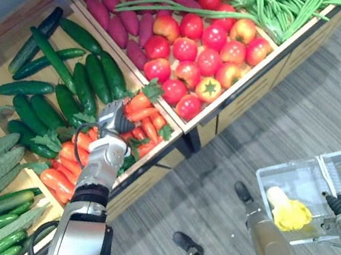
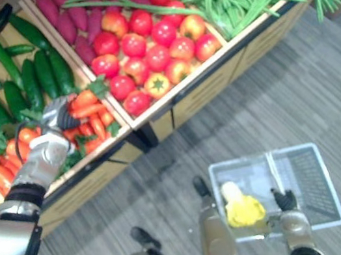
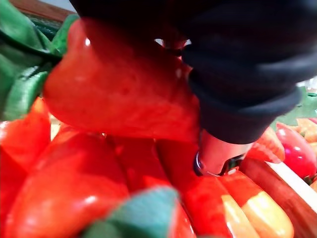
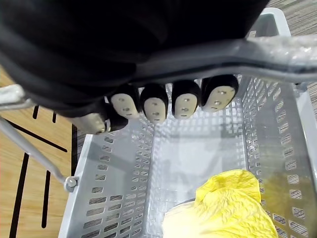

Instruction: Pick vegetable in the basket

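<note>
Grey plank floor (image 1: 300,111) ran in front of a wooden bench (image 1: 225,120) divided into bins of cucumbers (image 1: 97,77), tomatoes (image 1: 208,61) and orange-red vegetables (image 1: 144,115) with leafy green tops. They could have been carrots or peppers.

The left hand (image 1: 114,116) reached into the orange-red bin, its fingers buried among the pieces. One glossy red piece (image 3: 124,89) lay tight against the hand's dark cover. Whether the fingers were clamped on it or only pressing could not be told.

Low on the robot's right, well apart from the bin, the right hand (image 4: 153,101) had its fingers curled round the handle (image 4: 277,54) of a grey mesh basket (image 4: 114,198). A yellow item (image 4: 233,206) lay inside.

The skins looked smooth, so a loose grip would likely slip on the lift. Leafy tops appeared tangled with neighbours, so pulling one piece might drag others over the bin's front edge onto the floor. The carry to the basket crossed open floor, where a drop would land out of reach. A release near the basket's rim could bounce out.
</note>
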Available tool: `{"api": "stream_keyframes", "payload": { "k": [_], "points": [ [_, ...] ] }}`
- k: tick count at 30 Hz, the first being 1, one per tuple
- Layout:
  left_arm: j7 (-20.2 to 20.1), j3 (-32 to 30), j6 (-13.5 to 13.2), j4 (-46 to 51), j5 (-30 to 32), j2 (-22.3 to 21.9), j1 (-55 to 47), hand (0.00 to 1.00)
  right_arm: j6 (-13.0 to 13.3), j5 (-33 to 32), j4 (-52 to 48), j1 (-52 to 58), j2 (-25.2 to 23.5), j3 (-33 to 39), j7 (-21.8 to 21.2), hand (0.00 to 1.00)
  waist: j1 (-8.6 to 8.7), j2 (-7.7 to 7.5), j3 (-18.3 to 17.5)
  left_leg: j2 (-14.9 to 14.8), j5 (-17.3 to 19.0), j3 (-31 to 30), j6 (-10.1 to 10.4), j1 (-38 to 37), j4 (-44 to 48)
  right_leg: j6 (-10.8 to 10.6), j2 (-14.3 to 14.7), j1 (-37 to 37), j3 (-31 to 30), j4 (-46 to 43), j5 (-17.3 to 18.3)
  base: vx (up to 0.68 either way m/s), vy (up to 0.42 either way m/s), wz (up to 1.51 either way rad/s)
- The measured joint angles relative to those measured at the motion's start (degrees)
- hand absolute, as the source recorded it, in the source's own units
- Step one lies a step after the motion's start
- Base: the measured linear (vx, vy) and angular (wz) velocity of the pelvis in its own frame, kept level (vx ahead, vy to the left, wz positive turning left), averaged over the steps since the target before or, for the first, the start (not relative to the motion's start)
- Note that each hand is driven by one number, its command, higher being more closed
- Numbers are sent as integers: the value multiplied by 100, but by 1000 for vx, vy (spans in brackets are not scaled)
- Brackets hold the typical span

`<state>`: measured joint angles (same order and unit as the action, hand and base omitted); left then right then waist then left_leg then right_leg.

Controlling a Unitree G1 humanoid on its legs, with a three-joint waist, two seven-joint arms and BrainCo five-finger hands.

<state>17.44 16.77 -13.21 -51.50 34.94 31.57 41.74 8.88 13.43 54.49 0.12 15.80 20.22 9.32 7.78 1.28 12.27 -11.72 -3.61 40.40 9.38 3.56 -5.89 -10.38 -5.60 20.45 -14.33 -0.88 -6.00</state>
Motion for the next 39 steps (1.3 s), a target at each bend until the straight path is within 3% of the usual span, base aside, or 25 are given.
{"api": "stream_keyframes", "payload": {
  "k": [9, 20, 23, 29, 33, 39],
  "points": [
    [-214, 319, 2, 206, 115, -8, -88, 100, -25, 11, 50, 44, -78, 118, 6, 100, 52, -66, -20, 22, -55, -366, -54, -54, 11, 0, -104, -329, 320, 80, -1, 0, -12, 20],
    [-276, 622, -93, 1382, 244, 359, -435, 100, -126, 38, 51, 100, 31, 654, -3, 100, -182, -146, -242, 68, -142, -743, -116, -160, -2, -12, -227, -688, 626, 98, 13, -17, -7, 17],
    [-362, 833, -290, 1799, 239, 528, -605, 100, -157, 236, 52, 109, 217, 703, -8, 100, -201, -153, -420, 89, -165, -840, -138, -172, -3, -48, -270, -774, 722, 109, 40, -13, -10, 16],
    [-578, 1334, -443, 2409, 209, 684, -755, 100, -246, 395, 40, 122, 551, 805, -81, 100, -329, -207, -714, 87, -195, -858, -148, -200, -3, -46, -274, -813, 744, 103, 38, 3, -2, 2],
    [-873, 1758, -613, 3120, -94, 755, -780, 100, -297, 485, -261, 141, 871, 785, -174, 100, -338, -230, -857, 89, -186, -770, -137, -355, -4, -41, -262, -903, 684, 99, 34, 11, -8, -10],
    [-1076, 2490, -965, 4025, -338, 888, -788, 100, -243, 908, -1598, 191, 1722, -296, -444, 100, -322, -250, -947, 32, -11, 25, 69, -852, -3, -58, -73, -870, 29, 77, 42, 15, -21, -64]
  ]
}}
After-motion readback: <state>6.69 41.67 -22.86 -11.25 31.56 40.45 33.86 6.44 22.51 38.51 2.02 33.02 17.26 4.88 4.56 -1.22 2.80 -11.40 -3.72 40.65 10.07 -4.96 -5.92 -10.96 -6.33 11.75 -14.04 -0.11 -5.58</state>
